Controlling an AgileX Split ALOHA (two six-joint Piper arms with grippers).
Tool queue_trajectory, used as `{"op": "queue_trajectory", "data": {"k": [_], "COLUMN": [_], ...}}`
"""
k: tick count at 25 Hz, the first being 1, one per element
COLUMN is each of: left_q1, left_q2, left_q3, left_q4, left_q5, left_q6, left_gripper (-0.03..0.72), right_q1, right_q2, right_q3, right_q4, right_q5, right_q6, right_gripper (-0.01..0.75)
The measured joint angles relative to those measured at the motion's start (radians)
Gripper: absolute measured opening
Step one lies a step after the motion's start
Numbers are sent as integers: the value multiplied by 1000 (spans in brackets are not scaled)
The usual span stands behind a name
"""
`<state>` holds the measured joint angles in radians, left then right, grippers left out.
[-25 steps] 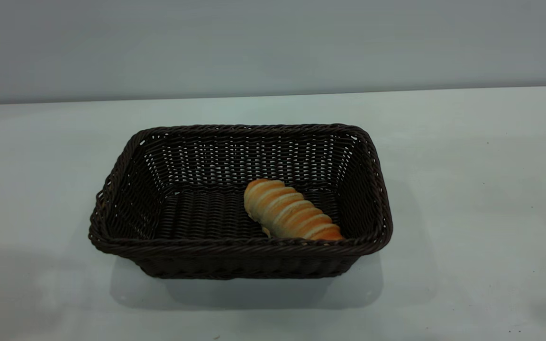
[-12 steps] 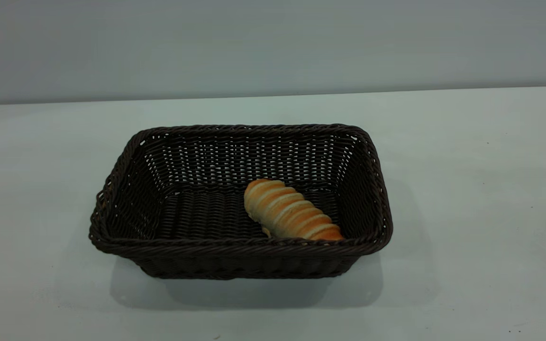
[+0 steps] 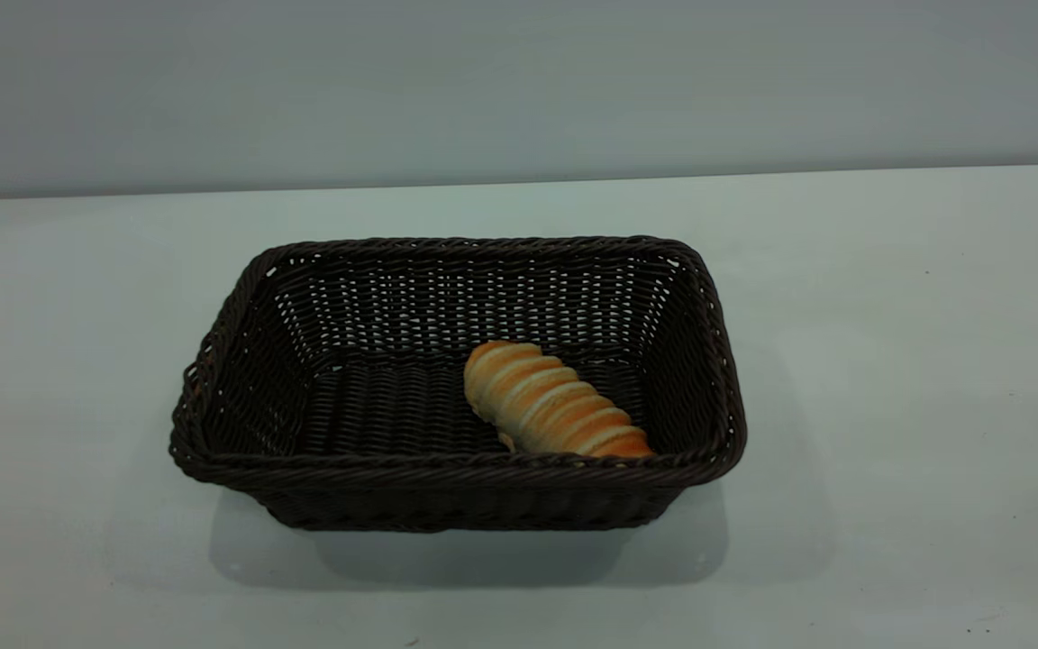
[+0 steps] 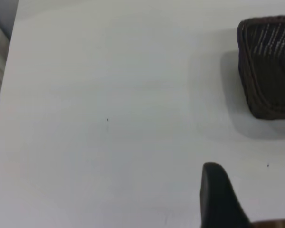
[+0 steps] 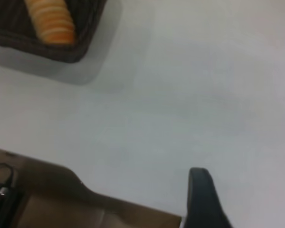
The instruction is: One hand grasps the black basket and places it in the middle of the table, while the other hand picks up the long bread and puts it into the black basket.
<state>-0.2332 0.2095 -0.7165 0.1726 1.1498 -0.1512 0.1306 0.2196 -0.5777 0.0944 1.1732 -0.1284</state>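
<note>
The black basket [image 3: 456, 464] stands in the middle of the white table [image 3: 888, 361]. The long bread [image 3: 550, 406] lies inside it on the basket floor, slanted, near the front right corner. Neither arm shows in the exterior view. In the left wrist view my left gripper [image 4: 249, 192] is open and empty above bare table, with a corner of the basket [image 4: 270, 71] well apart from it. In the right wrist view my right gripper [image 5: 247, 194] is open and empty. One finger [image 5: 202, 199] shows there, far from the basket [image 5: 85, 42] and the bread [image 5: 50, 21].
The table's edge runs close to my right gripper, with a brown surface [image 5: 61, 199] and a dark cable beyond it. The table's side edge [image 4: 0, 85] shows in the left wrist view. A grey wall stands behind the table.
Faint shadows at the table's front left and front right corners have faded away. The basket and the bread have not moved.
</note>
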Motion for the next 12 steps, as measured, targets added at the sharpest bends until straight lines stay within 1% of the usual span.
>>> {"op": "queue_trajectory", "data": {"k": [7, 12], "left_q1": [0, 0], "left_q2": [-88, -88], "left_q3": [98, 166], "left_q4": [34, 61], "left_q5": [7, 7], "left_q6": [0, 1], "left_gripper": [424, 424], "right_q1": [0, 0], "right_q2": [-87, -103], "right_q3": [89, 98], "right_q4": [-6, -40], "right_q5": [-38, -47], "right_q6": [-1, 27], "right_gripper": [441, 441]}}
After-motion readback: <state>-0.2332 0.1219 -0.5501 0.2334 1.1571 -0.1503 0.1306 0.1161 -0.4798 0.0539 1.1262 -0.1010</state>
